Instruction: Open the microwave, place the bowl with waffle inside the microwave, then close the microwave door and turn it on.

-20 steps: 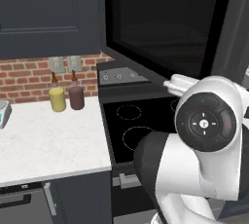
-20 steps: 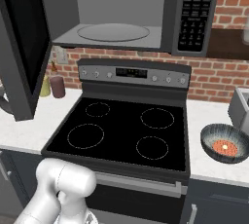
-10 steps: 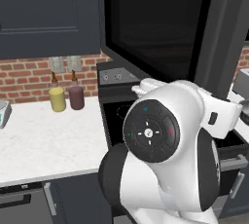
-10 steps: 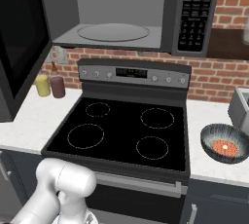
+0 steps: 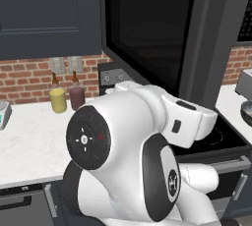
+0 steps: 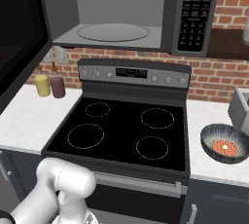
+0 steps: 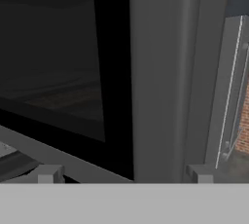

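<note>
The microwave [image 6: 114, 18] hangs above the stove with its pale grey cavity and glass turntable exposed. The microwave door [image 6: 19, 28] is swung far out to the left; its dark glass [image 5: 147, 28] looms behind my arm in the left base view. In the hand view my gripper [image 7: 124, 177] faces the door's glass and grey frame [image 7: 160, 72] at close range, fingertips [image 7: 48, 173] spread wide, open, holding nothing. The grey bowl [image 6: 225, 143] sits on the counter right of the stove with the orange waffle [image 6: 224, 147] inside it. The bowl's rim [image 5: 246, 112] peeks in at the right edge.
A black glass stove [image 6: 121, 130] lies under the microwave. A yellow jar [image 6: 42, 85] and a maroon jar [image 6: 57, 86] stand by the brick wall on the left counter. A grey appliance [image 6: 240, 106] stands behind the bowl. My white arm [image 5: 128, 151] crowds the foreground.
The door has swung further open to the left. My arm has swung across toward the left base camera. The jaws have spread apart, and the fingers now stand wide.
</note>
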You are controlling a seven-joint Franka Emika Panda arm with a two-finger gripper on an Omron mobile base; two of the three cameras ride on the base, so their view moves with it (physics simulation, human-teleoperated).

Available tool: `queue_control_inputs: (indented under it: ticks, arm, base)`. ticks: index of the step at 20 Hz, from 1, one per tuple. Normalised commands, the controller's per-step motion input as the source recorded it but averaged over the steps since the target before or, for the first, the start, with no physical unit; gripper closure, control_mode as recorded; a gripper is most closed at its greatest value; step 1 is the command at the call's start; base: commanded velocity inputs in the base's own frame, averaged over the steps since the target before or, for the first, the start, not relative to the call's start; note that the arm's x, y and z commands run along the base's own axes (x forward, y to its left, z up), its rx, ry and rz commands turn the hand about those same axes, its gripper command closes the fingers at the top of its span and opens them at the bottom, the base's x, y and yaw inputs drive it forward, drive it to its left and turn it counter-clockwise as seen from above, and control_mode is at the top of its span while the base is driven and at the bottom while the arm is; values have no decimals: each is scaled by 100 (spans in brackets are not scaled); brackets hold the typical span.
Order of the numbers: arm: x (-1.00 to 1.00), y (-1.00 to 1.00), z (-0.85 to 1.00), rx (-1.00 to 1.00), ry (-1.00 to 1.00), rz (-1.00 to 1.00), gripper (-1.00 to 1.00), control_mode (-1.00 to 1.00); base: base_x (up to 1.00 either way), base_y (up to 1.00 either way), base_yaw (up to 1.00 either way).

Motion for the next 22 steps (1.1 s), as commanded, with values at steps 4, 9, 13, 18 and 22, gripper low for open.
queue_control_inputs:
  ticks: [4,9,13,18,22]
  arm:
    - [-44,-1,0,0,0,-1,-100,-100]
    - [-57,0,0,0,2,-1,-100,-100]
    - [-68,-4,0,0,0,0,-100,-100]
    - [-60,-43,0,14,0,15,-100,-100]
    - [-27,-80,0,39,0,33,-100,-100]
  base:
    - [0,0,0]
    - [0,0,0]
    - [0,0,0]
    - [0,0,0]
    - [0,0,0]
